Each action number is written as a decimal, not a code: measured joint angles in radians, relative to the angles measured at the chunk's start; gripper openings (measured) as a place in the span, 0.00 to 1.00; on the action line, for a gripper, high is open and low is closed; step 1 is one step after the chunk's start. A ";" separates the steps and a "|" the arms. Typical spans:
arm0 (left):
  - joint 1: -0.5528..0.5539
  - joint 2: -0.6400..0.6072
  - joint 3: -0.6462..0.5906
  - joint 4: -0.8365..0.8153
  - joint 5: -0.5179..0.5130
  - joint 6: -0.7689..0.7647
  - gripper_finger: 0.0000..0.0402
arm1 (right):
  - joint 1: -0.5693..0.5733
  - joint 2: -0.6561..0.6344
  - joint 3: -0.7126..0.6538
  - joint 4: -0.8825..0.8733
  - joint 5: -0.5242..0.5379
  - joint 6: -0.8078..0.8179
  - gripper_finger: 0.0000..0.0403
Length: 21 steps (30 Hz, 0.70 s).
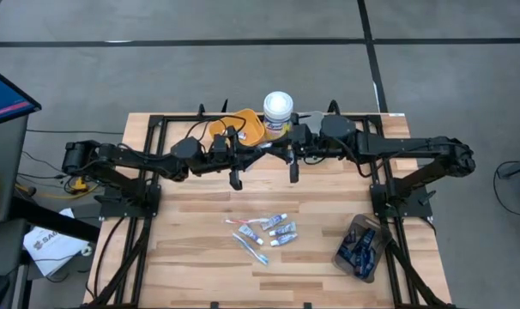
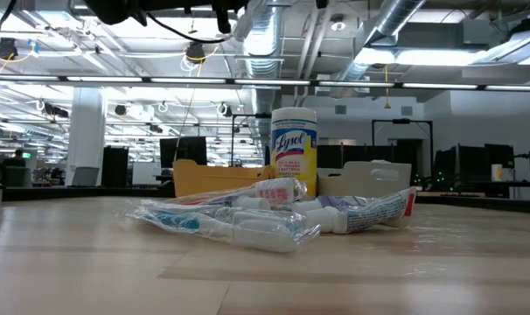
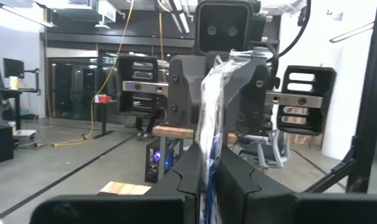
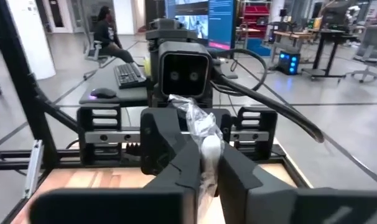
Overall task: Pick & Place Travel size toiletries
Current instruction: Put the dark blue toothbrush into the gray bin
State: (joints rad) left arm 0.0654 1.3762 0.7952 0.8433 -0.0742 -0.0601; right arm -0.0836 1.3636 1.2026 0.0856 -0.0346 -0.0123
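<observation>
While the left gripper (image 1: pixel 235 182) pinches a clear-wrapped tube (image 3: pixel 208 134) above the worktop (image 1: pixel 183 232) — fingers closed on it — the right gripper (image 1: pixel 293 176) likewise clamps a wrapped white tube (image 4: pixel 208 148); other toiletries (image 1: pixel 264 233) lie below, mid-worktop.

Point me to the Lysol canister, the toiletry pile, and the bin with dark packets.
Lysol canister (image 1: pixel 277 106): high view, on its white lid.
Toiletry pile (image 1: pixel 264 233): high view, on a middle tube.
Bin (image 1: pixel 376 262): high view, on its near right rim.
</observation>
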 joint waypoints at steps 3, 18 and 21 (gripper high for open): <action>0.000 0.000 0.000 0.001 0.000 0.000 0.05 | -0.002 0.000 0.000 0.001 -0.002 -0.002 0.05; 0.002 -0.002 0.002 -0.129 0.036 0.003 0.46 | -0.055 -0.030 -0.002 -0.039 0.058 0.175 0.05; 0.000 -0.002 0.002 -0.168 0.003 0.003 0.56 | -0.068 -0.048 -0.002 -0.050 0.069 0.181 0.05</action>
State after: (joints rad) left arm 0.0659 1.3746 0.7967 0.6755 -0.0715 -0.0573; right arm -0.1519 1.3160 1.2011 0.0358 0.0347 0.1690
